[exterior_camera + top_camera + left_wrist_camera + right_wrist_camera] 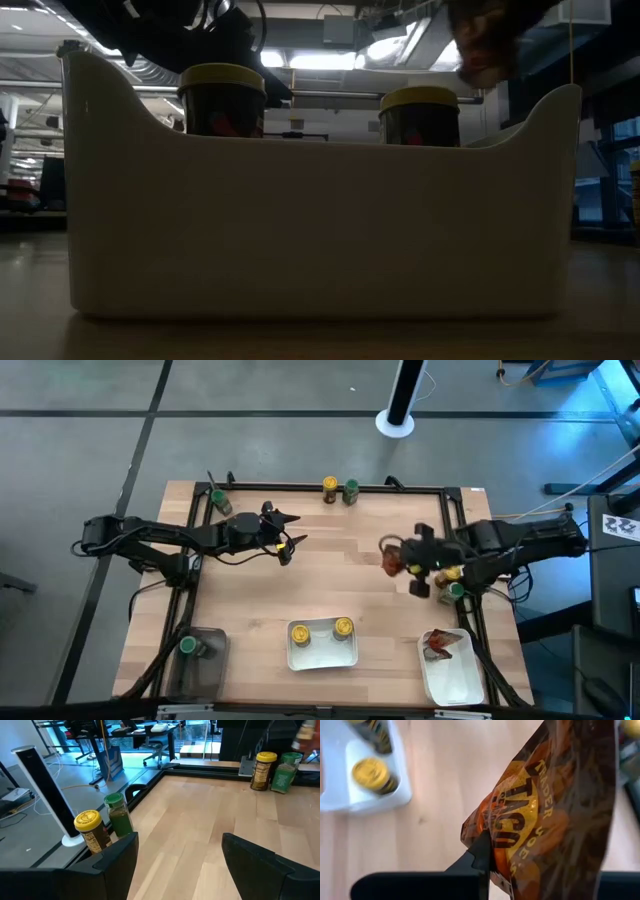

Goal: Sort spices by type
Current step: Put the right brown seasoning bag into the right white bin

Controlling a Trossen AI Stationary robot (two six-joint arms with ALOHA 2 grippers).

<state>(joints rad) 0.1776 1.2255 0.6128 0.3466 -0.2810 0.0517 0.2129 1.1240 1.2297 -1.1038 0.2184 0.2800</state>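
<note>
Nearest you, along the table's front edge, sit three containers. A dark bin (200, 660) at the front left corner holds one green-capped jar (187, 646). A white tray (322, 657) at the front middle holds two yellow-capped jars (299, 633), which in the low view stand upright behind the tray's wall (320, 230). A second white tray (455, 675) at the front right holds one red-orange packet (440, 644).

Farther back, on the right side, your right gripper (398, 560) hangs above the wood, pinching a red-orange taco seasoning packet (392, 561). The right wrist view shows its fingers closed on the packet's lower edge (555, 815), with the packet hanging crumpled above the table and the middle tray (350, 795) beyond it. Just beside that arm, near the table's right edge, rest a yellow-capped jar (450, 573) and a green-capped jar (456, 591).

At about the same depth on the left, your left gripper (285, 532) hovers over bare wood, fingers (115, 855) spread wide and holding nothing.

Farthest away, at the back rail, a yellow-capped jar (330, 487) and a green-capped jar (351, 490) stand side by side near the middle, and another green-capped jar (219, 500) lies toward the back left corner. The left wrist view shows the middle pair (95, 832) close ahead and the right-edge pair (263, 770) far across the table.
</note>
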